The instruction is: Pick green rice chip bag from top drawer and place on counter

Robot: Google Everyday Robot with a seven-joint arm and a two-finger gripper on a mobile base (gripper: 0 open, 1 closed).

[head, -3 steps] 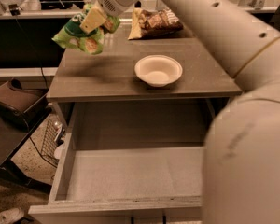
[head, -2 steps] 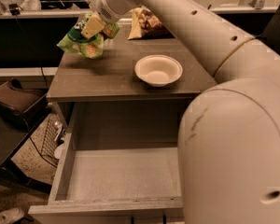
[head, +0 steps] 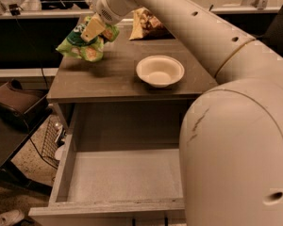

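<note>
My gripper [head: 92, 31] is opening on the green rice chip bag [head: 83, 46] and holds it over the far left part of the counter [head: 108, 76]. The bag hangs tilted from the fingers, its lower edge close to the counter surface; I cannot tell whether it touches. The top drawer [head: 122, 175] stands pulled open below the counter's front edge, and its pale-grey bottom is bare. My arm reaches in from the right and hides the drawer's right side.
A white bowl [head: 160, 70] sits on the counter right of the middle. A brown-and-tan chip bag [head: 146, 23] lies at the counter's far edge. A dark bag [head: 16, 102] and a low table stand left of the cabinet.
The gripper with the green bag has moved slightly lower over the counter. The arm has swung across more of the right side of the view.
</note>
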